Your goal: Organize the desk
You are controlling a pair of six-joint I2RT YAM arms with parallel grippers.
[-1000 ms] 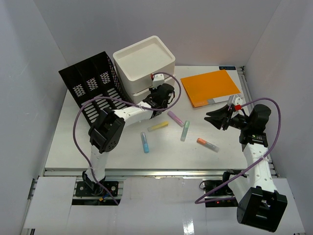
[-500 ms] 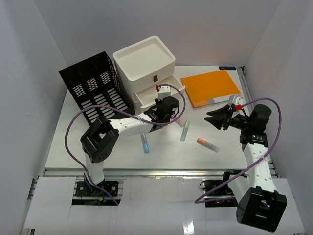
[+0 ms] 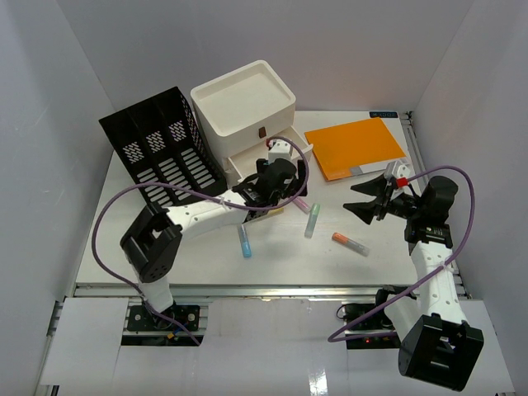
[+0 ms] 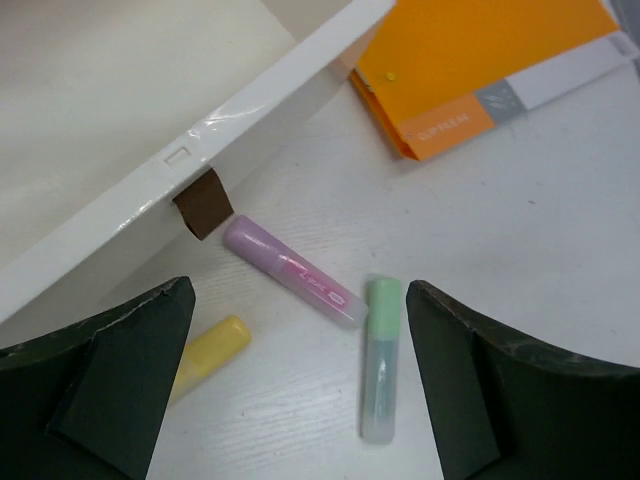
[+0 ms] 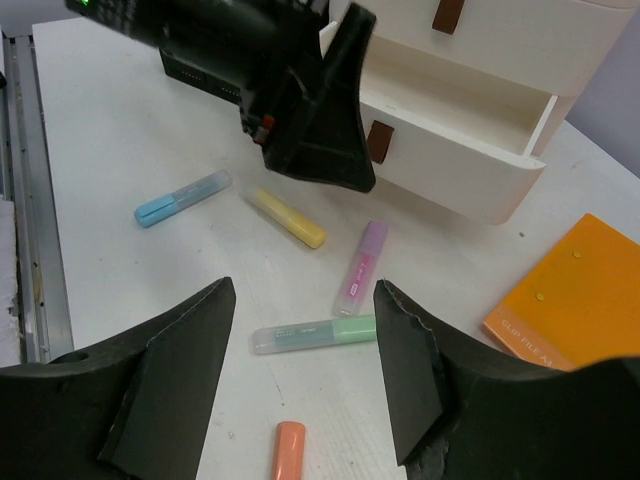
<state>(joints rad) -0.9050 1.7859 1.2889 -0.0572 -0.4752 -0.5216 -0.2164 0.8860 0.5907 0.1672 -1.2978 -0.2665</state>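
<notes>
Desk point(image 3: 124, 247) clutter: 3 large items along the far edge, 5 loose highlighters mid-desk.
Black file rack point(image 3: 157, 144) at far-left corner, white drawer box point(image 3: 243, 103) just beside it with 1 drawer point(image 5: 450, 140) pulled out, orange notebook point(image 3: 355, 147) toward far-right corner. Purple highlighter point(image 4: 290, 272), green highlighter point(image 3: 312, 220) and yellow highlighter point(image 4: 210, 355) lie near the drawer front. Blue highlighter point(image 3: 244, 241) lies nearer the front edge, orange highlighter point(image 3: 351, 242) apart on the right.

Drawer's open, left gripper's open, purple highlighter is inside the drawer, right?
No: the purple highlighter lies on the desk in front of the open drawer, not inside it, as the left wrist view shows. The left gripper is open.
</notes>
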